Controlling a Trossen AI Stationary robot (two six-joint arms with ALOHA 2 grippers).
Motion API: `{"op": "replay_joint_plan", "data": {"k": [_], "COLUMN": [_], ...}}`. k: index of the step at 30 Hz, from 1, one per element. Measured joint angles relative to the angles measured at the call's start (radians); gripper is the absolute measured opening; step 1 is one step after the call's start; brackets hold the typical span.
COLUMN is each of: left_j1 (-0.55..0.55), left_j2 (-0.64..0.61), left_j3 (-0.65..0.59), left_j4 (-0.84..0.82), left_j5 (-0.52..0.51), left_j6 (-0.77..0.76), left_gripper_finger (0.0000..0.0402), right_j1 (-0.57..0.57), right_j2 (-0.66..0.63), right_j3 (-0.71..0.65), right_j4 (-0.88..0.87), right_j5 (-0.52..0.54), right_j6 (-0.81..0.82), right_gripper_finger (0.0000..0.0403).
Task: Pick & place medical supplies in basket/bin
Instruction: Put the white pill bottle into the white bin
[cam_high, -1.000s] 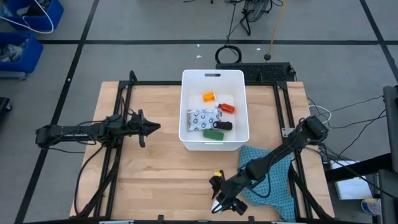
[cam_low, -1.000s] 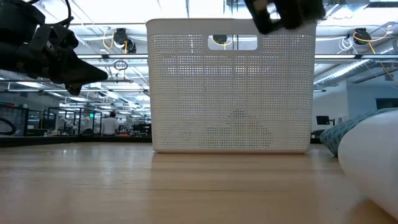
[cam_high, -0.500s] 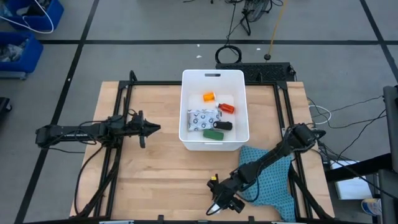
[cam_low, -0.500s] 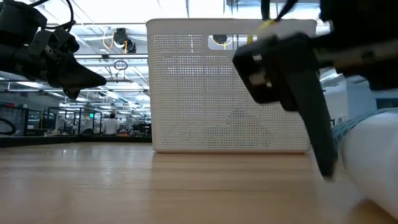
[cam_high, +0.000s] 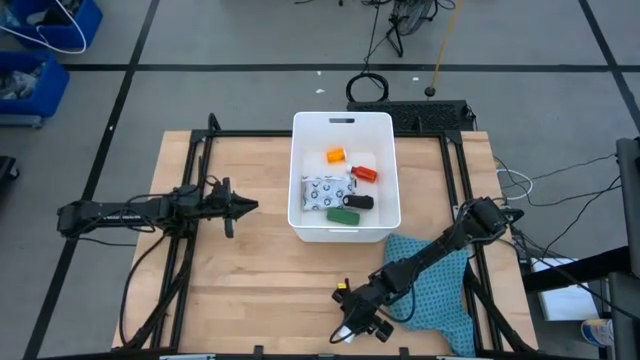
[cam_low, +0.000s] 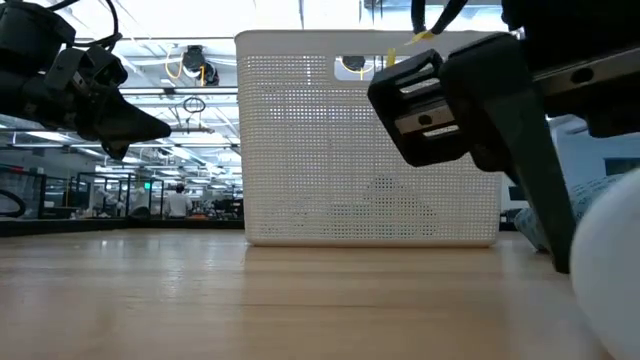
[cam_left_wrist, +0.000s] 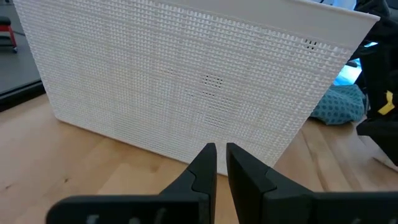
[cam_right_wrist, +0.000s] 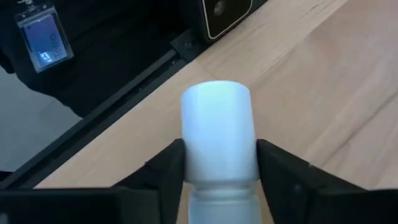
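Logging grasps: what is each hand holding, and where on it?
Right hand has its fingers on either side of the small white bottle, at the body; firm grip cannot be told. Left hand holds nothing.

Perforated white plastic tub (cam_low: 370, 140), pale matt wood table (cam_high: 250, 280), teal cloth (cam_high: 435, 290).

Both arms are dark, slim and jointed, each ending in a two-finger gripper. The left gripper (cam_high: 243, 205) narrows to a pointed black tip, and its fingers (cam_left_wrist: 200, 171) are matte black wedges with flat inner faces. The right gripper (cam_high: 345, 330) carries a small yellow tag near its wrist (seen from above), and its fingers (cam_right_wrist: 163, 167) are black and taper to narrow tips. Black cables trail along both arms.
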Motion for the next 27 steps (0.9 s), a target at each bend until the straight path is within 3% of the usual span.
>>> {"op": "replay_joint_plan", "data": {"k": [2,7,15,27], "left_j1": [0.000,0.000,0.000,0.000], "left_j2": [0.000,0.000,0.000,0.000], "left_j3": [0.000,0.000,0.000,0.000], "left_j4": [0.000,-0.001,-0.003,-0.014], "left_j5": [0.000,0.000,0.006,0.007], "left_j6": [0.000,-0.001,-0.001,-0.004], "left_gripper_finger": [0.0037,0.0037,0.0037,0.0037], "right_j1": [0.000,-0.010,-0.032,-0.079], "right_j2": [-0.006,-0.067,-0.309,-0.764], "right_j3": [0.000,0.000,0.000,-0.030], "right_j4": [-0.004,-0.006,-0.038,-0.168], "right_j5": [0.002,0.009,0.068,0.363], "right_j6": [0.000,0.001,-0.009,-0.089], "right_gripper_finger": [0.0152,0.0152,0.0170,0.0159]}}
